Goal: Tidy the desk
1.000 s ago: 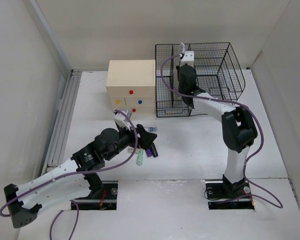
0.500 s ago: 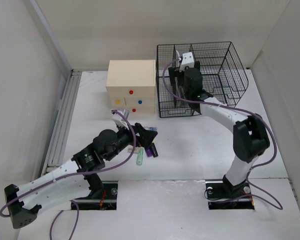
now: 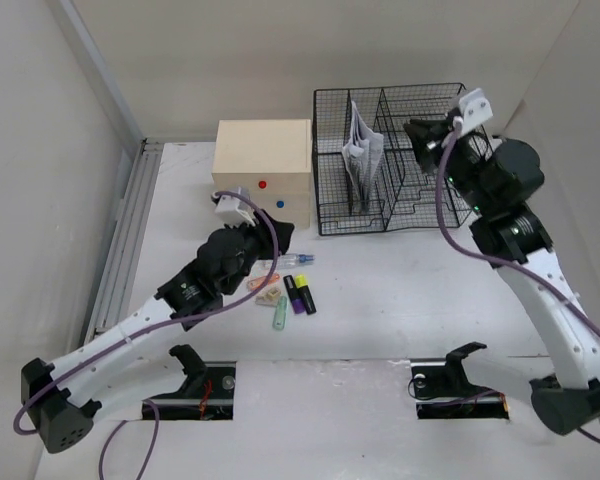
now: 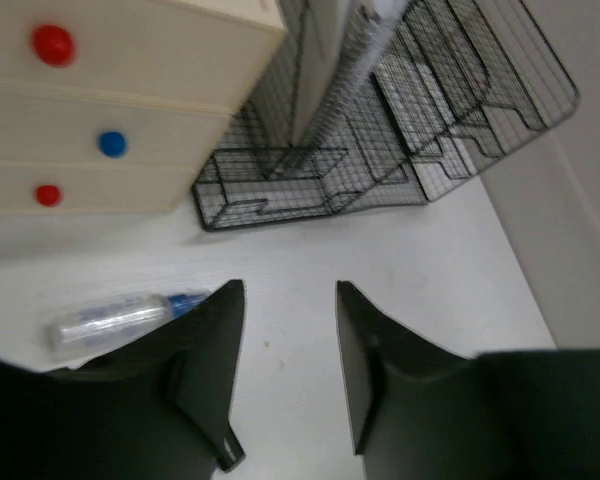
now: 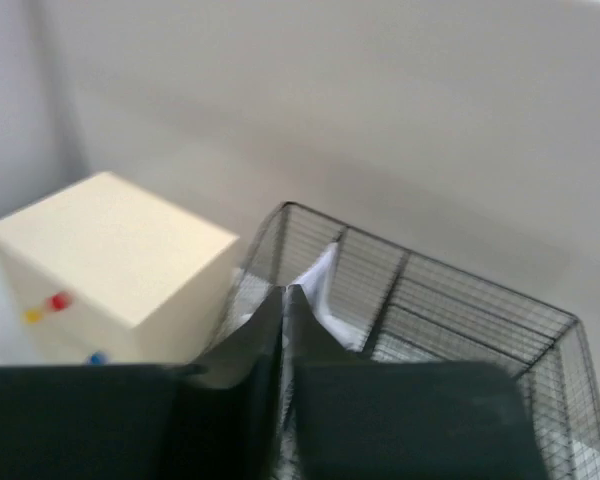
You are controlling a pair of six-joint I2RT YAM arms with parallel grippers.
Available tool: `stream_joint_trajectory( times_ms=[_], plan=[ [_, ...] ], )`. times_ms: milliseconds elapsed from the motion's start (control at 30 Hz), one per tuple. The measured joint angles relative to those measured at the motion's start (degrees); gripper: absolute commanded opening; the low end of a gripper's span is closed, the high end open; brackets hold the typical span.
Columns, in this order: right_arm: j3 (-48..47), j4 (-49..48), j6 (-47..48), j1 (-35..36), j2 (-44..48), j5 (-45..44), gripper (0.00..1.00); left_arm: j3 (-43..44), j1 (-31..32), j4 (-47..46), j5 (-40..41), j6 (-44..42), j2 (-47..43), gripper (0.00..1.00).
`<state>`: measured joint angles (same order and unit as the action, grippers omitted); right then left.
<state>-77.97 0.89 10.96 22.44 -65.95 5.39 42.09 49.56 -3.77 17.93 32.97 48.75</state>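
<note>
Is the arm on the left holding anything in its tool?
No, the left tool is open, with only bare desk showing in its gap.

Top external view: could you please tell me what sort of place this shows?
Likely a lab mock-up of an office desk: white walled tabletop, cream drawer box, wire mesh rack holding papers, scattered highlighters.

A cream drawer box [image 3: 262,150] with a red knob [image 3: 263,184] and a blue knob [image 3: 280,203] stands just beside a black wire rack [image 3: 430,200]. Papers [image 3: 364,152] stand upright in the rack's middle compartment. In front of the box lies a clear bottle [image 3: 296,261] with a blue cap. Near it, a purple marker [image 3: 295,301], a black-and-yellow marker [image 3: 306,298] and a pale green marker [image 3: 279,316] lie close together.
</note>
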Motion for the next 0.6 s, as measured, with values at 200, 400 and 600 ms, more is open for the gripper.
stream_joint_trajectory(
  times_ms=[200, 400, 600],
  plan=[
    [9.8, 6.4, -0.4, -3.4, 8.2, 19.6, 0.63, 4.9, -10.5, 0.7, 3.3, 0.1, 7.7, 0.65],
    [17.8, 11.9, -3.3, -11.5, 5.7, 31.4, 0.35, 10.1, -19.1, 1.4, 0.2, -1.9, 18.8, 0.64],
    [17.8, 13.4, -4.9, -14.9, 3.7, 37.9, 0.33, 11.5, -23.8, 1.0, -3.7, -4.5, 25.0, 0.52]
  ],
)
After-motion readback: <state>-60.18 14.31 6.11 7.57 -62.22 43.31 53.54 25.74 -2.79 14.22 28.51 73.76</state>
